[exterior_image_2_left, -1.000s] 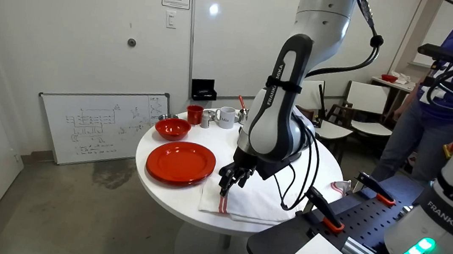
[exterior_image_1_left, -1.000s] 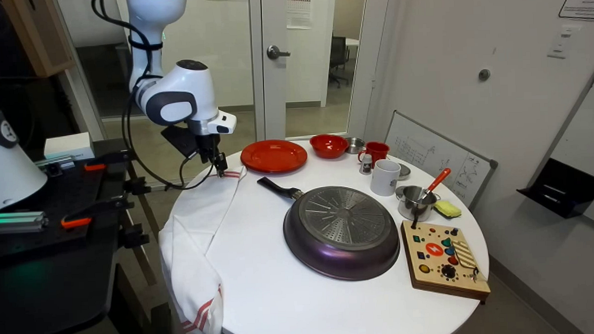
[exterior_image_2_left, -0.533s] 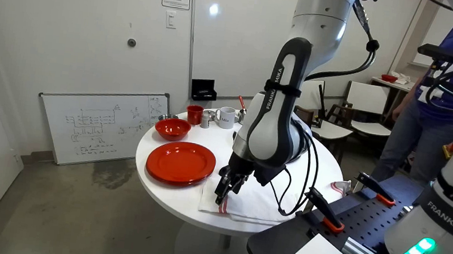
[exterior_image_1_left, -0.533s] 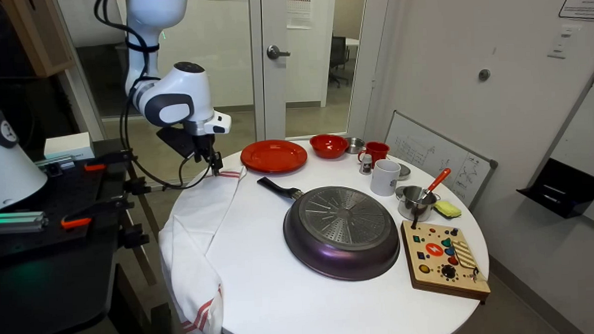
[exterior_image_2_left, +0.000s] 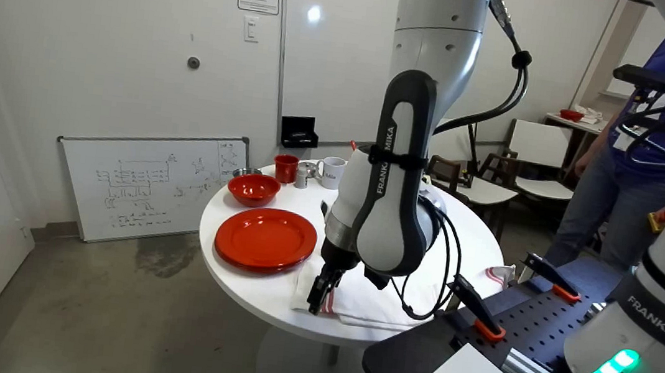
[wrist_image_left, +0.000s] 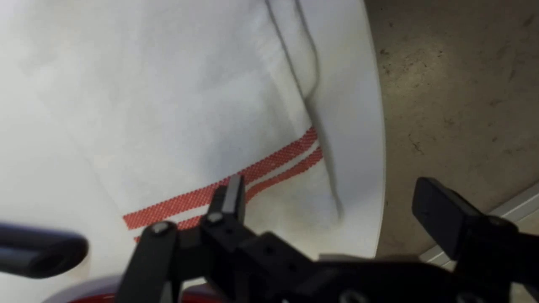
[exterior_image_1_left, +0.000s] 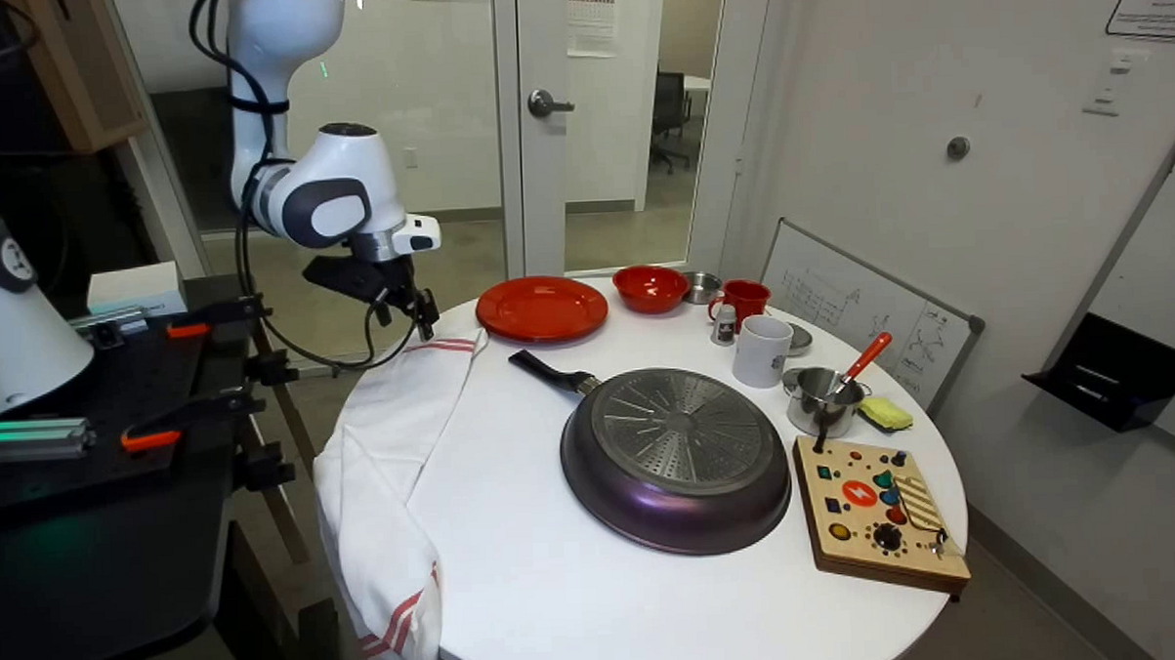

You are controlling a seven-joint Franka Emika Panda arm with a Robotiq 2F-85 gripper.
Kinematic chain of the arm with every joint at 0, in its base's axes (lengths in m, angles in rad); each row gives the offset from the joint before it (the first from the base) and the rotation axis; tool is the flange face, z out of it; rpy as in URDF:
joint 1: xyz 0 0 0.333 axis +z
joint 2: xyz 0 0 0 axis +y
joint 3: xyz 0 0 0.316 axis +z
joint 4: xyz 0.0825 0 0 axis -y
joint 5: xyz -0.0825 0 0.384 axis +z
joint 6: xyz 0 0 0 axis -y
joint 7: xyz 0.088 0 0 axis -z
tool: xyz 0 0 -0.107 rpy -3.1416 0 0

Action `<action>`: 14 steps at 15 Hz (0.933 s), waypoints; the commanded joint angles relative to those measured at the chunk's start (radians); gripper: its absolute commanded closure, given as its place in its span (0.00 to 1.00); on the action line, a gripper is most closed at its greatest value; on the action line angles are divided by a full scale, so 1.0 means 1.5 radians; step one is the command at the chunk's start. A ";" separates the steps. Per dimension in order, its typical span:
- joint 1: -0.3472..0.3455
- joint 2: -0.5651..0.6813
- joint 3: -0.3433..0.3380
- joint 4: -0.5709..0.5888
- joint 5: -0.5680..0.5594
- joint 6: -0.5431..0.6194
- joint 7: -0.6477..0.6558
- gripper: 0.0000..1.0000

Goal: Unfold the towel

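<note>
Towel (exterior_image_1_left: 382, 474) drapes over the rim of the counter (exterior_image_1_left: 557, 585), with the claw (wrist_image_left: 330, 189) wide at its striped end

White with red stripes, the towel runs along one side of the round white counter. In an exterior view its far end lies flat near the red plate (exterior_image_1_left: 542, 308), while its near end, also striped, hangs over the rim in loose folds. The wrist view shows two red bands crossing the flat end and a further layer of fabric beside one long edge.

At that flat end the claw hangs from the white arm (exterior_image_1_left: 334, 197), its fingers (wrist_image_left: 442, 219) spread far apart. In the wrist view one finger appears over the red bands, the other beyond the counter's rim against the floor (wrist_image_left: 442, 105). Whether the claw touches the towel cannot be told.

Beside the towel sits the dark pan (exterior_image_1_left: 684, 444), upside down, its black handle (exterior_image_1_left: 548, 371) reaching towards the plate and the towel. Past the plate stand a red bowl (exterior_image_1_left: 652, 289), a small metal bowl (exterior_image_1_left: 701, 288), a red mug (exterior_image_1_left: 748, 300), a shaker (exterior_image_1_left: 723, 327) and a white mug (exterior_image_1_left: 762, 351). Farther round come a metal pot (exterior_image_1_left: 835, 414) with a red-handled utensil (exterior_image_1_left: 867, 355) inside, a yellow sponge (exterior_image_1_left: 886, 412) and a wooden box (exterior_image_1_left: 861, 535) set with knobs and switches.
</note>
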 commanded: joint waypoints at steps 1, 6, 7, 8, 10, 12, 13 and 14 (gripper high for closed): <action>0.125 0.018 -0.087 0.015 0.050 0.034 -0.018 0.00; 0.216 0.039 -0.142 0.031 0.097 0.022 -0.011 0.00; 0.228 0.046 -0.151 0.034 0.105 0.022 -0.008 0.00; 0.240 0.056 -0.161 0.038 0.115 0.022 -0.005 0.00; 0.257 0.073 -0.179 0.046 0.134 0.018 0.004 0.00; 0.255 0.087 -0.190 0.053 0.150 0.012 0.015 0.00; 0.240 0.091 -0.188 0.059 0.154 0.005 0.020 0.00; 0.231 0.097 -0.188 0.066 0.160 0.001 0.028 0.00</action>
